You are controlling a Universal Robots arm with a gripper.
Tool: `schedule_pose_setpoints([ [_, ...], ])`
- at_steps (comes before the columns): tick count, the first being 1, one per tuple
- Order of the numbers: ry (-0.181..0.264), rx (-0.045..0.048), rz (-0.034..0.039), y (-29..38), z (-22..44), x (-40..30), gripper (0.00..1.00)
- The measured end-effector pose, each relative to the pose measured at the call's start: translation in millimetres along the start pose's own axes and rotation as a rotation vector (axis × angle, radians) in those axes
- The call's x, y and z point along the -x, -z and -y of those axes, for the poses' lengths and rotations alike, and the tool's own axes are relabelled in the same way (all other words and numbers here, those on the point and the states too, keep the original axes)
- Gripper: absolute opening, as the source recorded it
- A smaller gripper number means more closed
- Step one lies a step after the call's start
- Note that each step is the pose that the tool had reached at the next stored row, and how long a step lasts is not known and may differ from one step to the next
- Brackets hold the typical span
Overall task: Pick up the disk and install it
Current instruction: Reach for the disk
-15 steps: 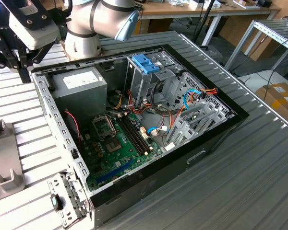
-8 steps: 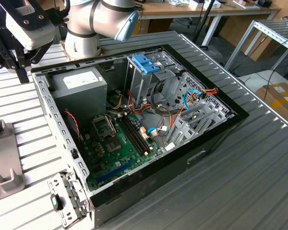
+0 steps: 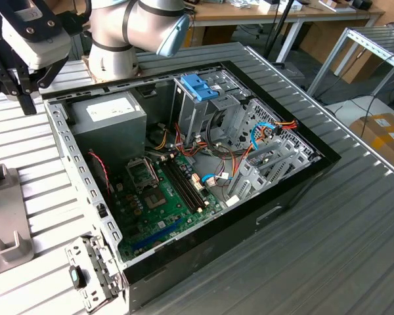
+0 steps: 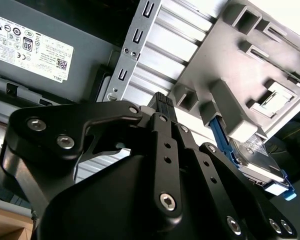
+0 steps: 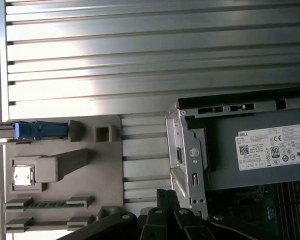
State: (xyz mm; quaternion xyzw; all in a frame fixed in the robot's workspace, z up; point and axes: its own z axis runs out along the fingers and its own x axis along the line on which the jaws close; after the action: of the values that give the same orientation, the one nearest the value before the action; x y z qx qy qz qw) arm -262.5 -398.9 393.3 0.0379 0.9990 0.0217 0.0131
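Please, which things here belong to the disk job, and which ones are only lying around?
Job: the disk in the grey holder; the gripper; the open computer case.
Lying about: power supply; motherboard; blue bracket; coloured cables.

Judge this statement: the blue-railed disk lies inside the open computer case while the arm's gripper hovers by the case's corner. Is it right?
Not quite. The disk is not inside the computer case. It sits in the grey fixture beside the case, as the second wrist view shows. The gripper does hover by the case's corner.
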Motion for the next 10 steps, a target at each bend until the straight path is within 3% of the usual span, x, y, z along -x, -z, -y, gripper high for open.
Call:
schedule_pose_setpoints([
  [10,0.000,0.0000,0.0000,0.1,0.4,-4.9,0.10],
])
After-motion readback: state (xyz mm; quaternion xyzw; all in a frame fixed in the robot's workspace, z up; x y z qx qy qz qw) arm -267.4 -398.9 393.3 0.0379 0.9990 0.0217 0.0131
